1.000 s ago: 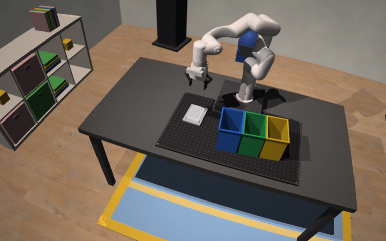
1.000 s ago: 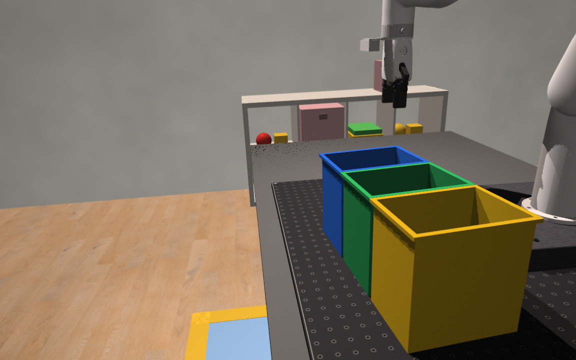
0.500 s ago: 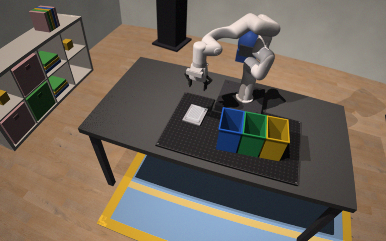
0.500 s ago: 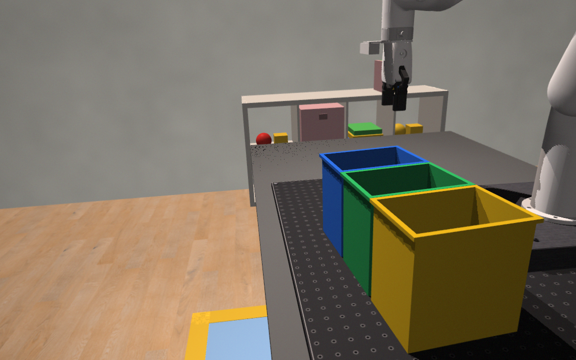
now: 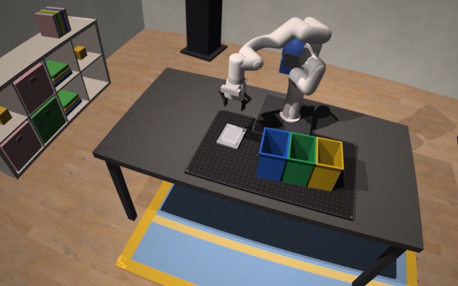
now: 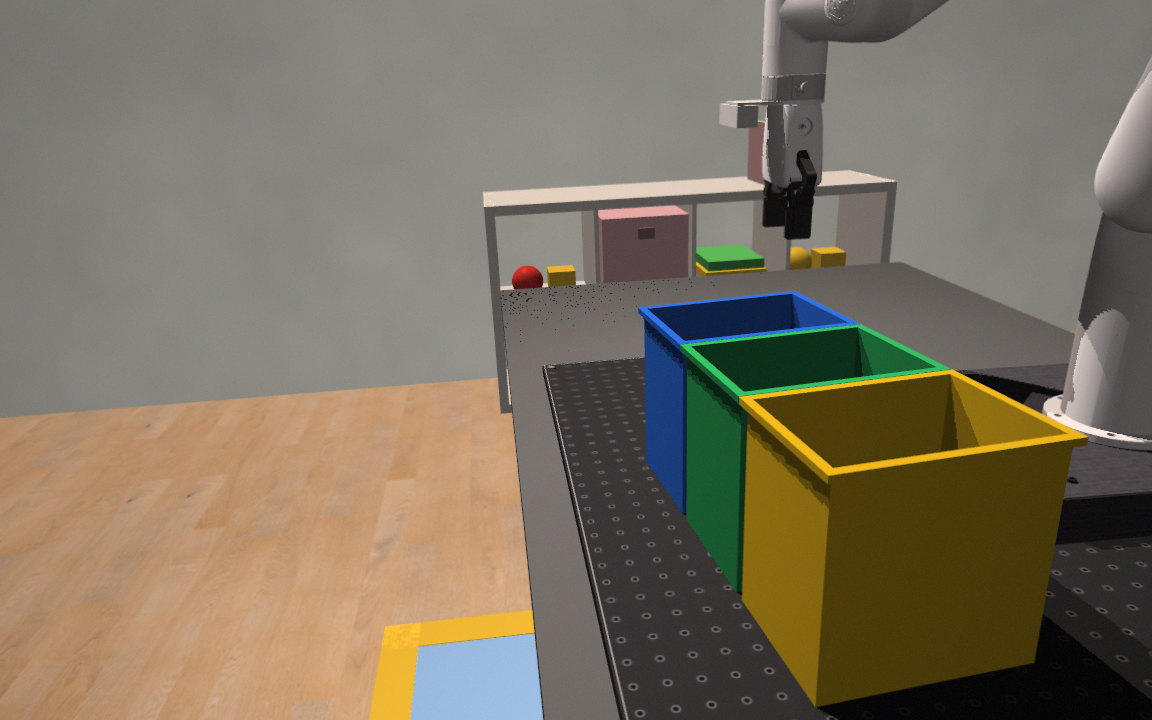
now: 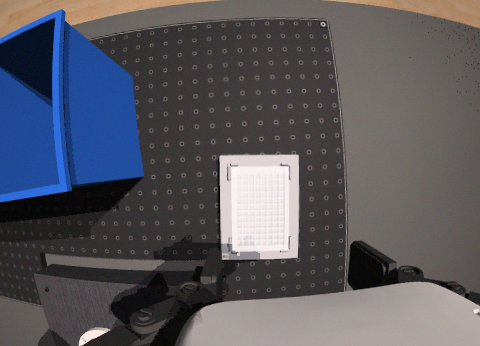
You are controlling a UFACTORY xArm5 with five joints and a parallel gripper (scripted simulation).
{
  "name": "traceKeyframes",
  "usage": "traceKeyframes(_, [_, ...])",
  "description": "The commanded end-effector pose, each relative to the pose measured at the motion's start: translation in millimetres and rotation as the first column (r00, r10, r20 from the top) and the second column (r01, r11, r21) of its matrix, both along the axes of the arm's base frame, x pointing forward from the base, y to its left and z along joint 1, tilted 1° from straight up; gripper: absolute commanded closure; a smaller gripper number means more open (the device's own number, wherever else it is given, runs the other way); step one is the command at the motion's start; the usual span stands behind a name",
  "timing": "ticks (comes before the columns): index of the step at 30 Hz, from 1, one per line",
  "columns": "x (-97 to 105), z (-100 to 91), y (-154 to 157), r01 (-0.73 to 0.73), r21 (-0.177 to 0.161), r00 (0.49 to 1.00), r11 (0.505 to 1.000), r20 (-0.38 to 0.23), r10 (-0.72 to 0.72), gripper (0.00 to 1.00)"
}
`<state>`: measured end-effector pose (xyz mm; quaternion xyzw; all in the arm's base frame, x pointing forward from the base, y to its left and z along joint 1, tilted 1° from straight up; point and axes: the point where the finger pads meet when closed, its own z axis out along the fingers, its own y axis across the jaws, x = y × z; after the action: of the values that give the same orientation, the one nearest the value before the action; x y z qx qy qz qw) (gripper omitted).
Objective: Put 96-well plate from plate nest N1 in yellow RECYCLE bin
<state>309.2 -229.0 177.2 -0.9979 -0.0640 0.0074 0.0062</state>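
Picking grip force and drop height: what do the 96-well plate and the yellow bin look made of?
96-well plate: looks like rigid white plastic, matte, with a fine moulded well grid on top. Yellow bin: seems a thin-walled hard plastic or painted sheet, flat uniform colour, sharp straight edges with a brighter rim. Neither shows gloss or texture that settles it.
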Motion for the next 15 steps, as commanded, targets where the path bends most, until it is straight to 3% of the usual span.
traceKeyframes(1, [0.9,-3.4,-0.7,0.000,-0.002,1.000,1.000,0.003,0.000,0.00])
traceKeyframes(15, [0.5,-25.1,-0.6,0.000,-0.002,1.000,1.000,0.003,0.000,0.00])
